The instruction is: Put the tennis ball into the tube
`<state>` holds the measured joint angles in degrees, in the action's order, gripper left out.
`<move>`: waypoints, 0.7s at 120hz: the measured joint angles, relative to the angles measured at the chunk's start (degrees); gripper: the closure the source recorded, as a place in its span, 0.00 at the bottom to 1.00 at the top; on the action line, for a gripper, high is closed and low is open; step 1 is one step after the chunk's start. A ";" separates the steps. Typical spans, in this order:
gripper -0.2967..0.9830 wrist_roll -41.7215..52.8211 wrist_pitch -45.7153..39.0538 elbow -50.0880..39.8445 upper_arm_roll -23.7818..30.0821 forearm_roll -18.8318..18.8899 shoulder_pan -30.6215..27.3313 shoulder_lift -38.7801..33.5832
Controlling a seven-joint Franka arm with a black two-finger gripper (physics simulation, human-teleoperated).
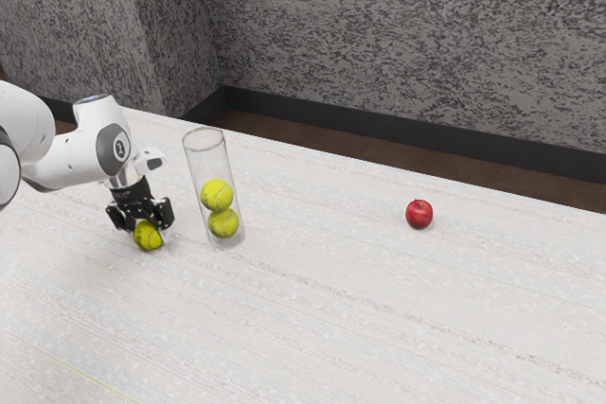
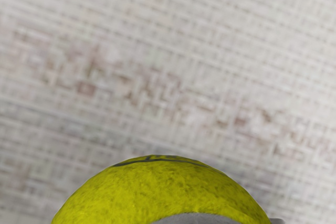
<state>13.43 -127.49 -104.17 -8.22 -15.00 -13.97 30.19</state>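
In the exterior view the black gripper (image 1: 142, 214) points down over a yellow-green tennis ball (image 1: 148, 236), low between its two sides. The top of this tennis ball (image 2: 157, 190) bulges up at the wrist view's lower edge, just under my hand. Whether the gripper holds the ball cannot be told. To the exterior view's right of the gripper, a clear tube (image 1: 204, 150) stands slightly tilted in the picture, its rim at the top. Inside it, an upper tennis ball (image 1: 217, 196) rests on a lower tennis ball (image 1: 223, 224).
A red apple (image 1: 419, 214) lies on the pale table (image 1: 331, 328), well to the exterior view's right of the tube. Behind the table's far edge rises a grey speckled wall (image 1: 407, 44) with a dark skirting.
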 joint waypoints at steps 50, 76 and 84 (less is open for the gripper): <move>0.50 -1.25 3.59 -0.57 -0.02 3.31 1.44 -9.56; 0.50 -5.66 12.95 6.14 2.41 11.78 2.67 -18.57; 0.51 -7.22 16.18 10.03 4.85 13.97 2.81 -18.69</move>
<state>6.21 -111.31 -94.14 -3.36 -1.03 -11.17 11.50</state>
